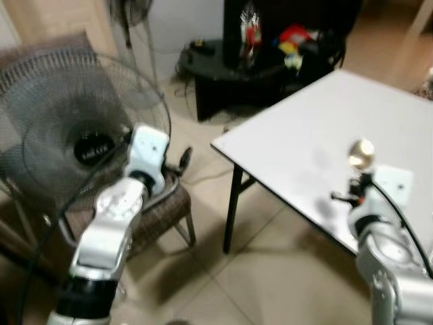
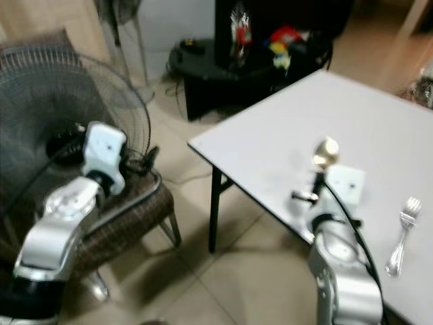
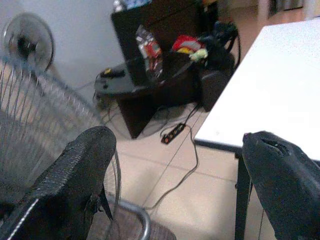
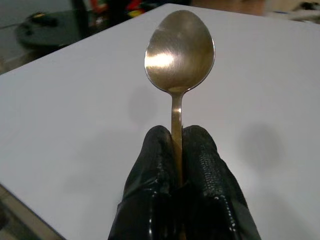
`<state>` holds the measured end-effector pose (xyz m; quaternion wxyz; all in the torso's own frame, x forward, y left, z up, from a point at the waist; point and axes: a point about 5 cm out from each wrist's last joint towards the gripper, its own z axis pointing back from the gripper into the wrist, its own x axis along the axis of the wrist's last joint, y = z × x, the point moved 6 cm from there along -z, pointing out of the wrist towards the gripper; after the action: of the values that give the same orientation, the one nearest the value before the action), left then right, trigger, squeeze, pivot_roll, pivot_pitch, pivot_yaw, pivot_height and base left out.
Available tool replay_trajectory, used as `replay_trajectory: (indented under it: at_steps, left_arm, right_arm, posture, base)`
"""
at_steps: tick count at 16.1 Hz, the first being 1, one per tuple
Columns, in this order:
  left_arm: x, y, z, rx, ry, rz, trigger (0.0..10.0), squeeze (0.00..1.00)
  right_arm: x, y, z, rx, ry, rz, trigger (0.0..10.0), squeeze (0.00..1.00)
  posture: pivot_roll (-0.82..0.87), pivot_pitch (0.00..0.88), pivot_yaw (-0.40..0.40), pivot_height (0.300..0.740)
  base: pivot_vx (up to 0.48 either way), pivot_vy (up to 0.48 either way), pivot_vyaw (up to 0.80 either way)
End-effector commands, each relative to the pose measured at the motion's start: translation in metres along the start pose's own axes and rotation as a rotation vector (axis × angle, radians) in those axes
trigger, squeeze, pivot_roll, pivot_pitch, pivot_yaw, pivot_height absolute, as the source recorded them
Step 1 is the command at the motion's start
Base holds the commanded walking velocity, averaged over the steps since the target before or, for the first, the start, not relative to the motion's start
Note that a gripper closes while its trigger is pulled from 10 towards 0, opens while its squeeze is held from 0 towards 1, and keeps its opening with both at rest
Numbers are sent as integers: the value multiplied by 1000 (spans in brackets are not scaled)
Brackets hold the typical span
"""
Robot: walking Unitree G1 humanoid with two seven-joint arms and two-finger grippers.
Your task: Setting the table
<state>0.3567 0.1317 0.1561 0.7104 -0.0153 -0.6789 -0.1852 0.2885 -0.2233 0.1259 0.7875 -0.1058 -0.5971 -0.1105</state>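
Beige floor tiles (image 1: 270, 271) run under everything. At the far left a large standing fan (image 1: 74, 135) with a wire grille leans by a brown wicker chair (image 1: 159, 217) on metal legs. The left gripper (image 3: 175, 185) hangs over that chair, away from the table; in the left wrist view its two black fingers (image 3: 75, 180) stand wide apart with nothing between them, and a power strip (image 3: 175, 134) with its cable lies on the floor beyond.

Further back against the wall sits a low black stand (image 1: 223, 68) with a dark cabinet above it, holding a crinkly packet (image 1: 250, 30) and some red and yellow toys (image 1: 294, 37).

Right of centre, a white table (image 1: 318, 128) on black legs comes in at an angle, its near corner pointing toward the chair. The right gripper (image 4: 177, 150) is over the table near its front edge, its fingers pressed together on the handle of a metal spoon (image 4: 179, 50). That spoon stands up out of the grip, bowl topmost, above the white tabletop.

Farther right, in the right eye view, a metal fork (image 2: 404, 233) lies flat on the table near the edge, just beside the right arm.
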Motion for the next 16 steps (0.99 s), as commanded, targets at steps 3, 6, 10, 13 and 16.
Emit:
replay_trajectory:
  at_steps: [3, 6, 10, 13, 16]
  left_arm:
    - [3, 7, -1, 11, -8, -18, 10000, 0]
    - [6, 7, -3, 17, -24, -6, 10000, 0]
    - [5, 7, -1, 23, -24, 6, 10000, 0]
    - [6, 6, 2, 21, -31, 11, 10000, 0]
    - [6, 5, 2, 16, -33, 14, 10000, 0]
  right_arm:
    - [3, 3, 2, 7, -9, -9, 10000, 0]
    - [2, 2, 3, 5, -9, -11, 10000, 0]
    - [0, 7, 3, 53, -9, -8, 10000, 0]
    - [0, 8, 3, 60, -14, -19, 10000, 0]
    - [0, 8, 3, 60, -14, -17, 10000, 0]
  posture:
    - [-35, 0, 34, 740]
    - [-38, 0, 38, 740]
    - [-33, 0, 24, 740]
    - [-27, 0, 12, 740]
    - [-28, 0, 10, 740]
  base:
    - [0, 469, -533]
    - [0, 381, 0]
    - [0, 0, 0]
    - [181, 0, -469]
    - [285, 0, -800]
